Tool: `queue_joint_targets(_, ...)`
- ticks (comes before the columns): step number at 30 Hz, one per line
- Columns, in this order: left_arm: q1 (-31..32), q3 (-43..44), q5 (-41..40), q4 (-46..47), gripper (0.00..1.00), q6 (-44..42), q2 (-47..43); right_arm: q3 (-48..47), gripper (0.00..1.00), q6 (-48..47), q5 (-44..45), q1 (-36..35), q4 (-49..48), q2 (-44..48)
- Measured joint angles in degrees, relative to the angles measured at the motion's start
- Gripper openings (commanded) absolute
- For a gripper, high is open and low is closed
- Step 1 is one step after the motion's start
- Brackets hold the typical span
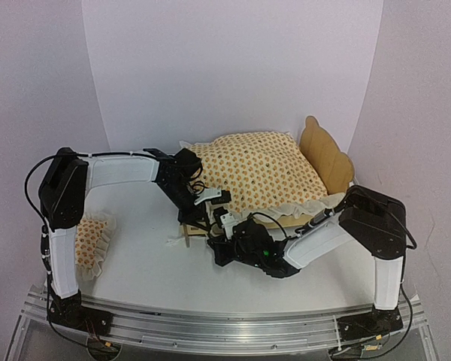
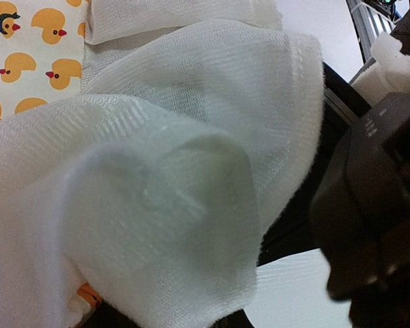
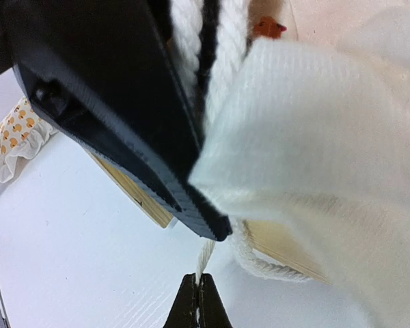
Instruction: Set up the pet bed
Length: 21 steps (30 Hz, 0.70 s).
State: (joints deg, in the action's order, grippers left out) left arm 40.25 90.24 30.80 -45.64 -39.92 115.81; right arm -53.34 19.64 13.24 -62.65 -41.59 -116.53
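Tie-fastening on the pet bed point(image 1: 327, 154) seems in hand: right gripper point(image 3: 198, 304) pinches a cord point(image 3: 206, 260), left gripper point(image 1: 210, 199) cannot be judged; next needs a steady pull.

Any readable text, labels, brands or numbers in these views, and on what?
None can be read in any view.
The cushion carries only a duck print, no lettering.
The bed and the pillow show no marks.
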Motion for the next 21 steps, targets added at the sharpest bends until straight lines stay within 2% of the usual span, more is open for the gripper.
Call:
queue_joint_targets(4, -0.1, -1.0, -0.4, 0.9, 0.0, -0.7, -0.3, -1.6, 0.0, 0.0, -0.7, 0.0, 3.0, 0.0)
queue_joint_targets(15, -3.9, 3.0, 1.1, -5.4, 0.0, -5.7, -0.1, -11.1, 0.0, -0.7, -2.4, 0.1, 12.3, -1.6)
queue_joint_targets(21, -4.0, 1.4, 0.5, -3.6, 0.0, -6.7, -0.1, -13.4, 0.0, -3.4, -4.4, 0.7, 17.5, -1.9)
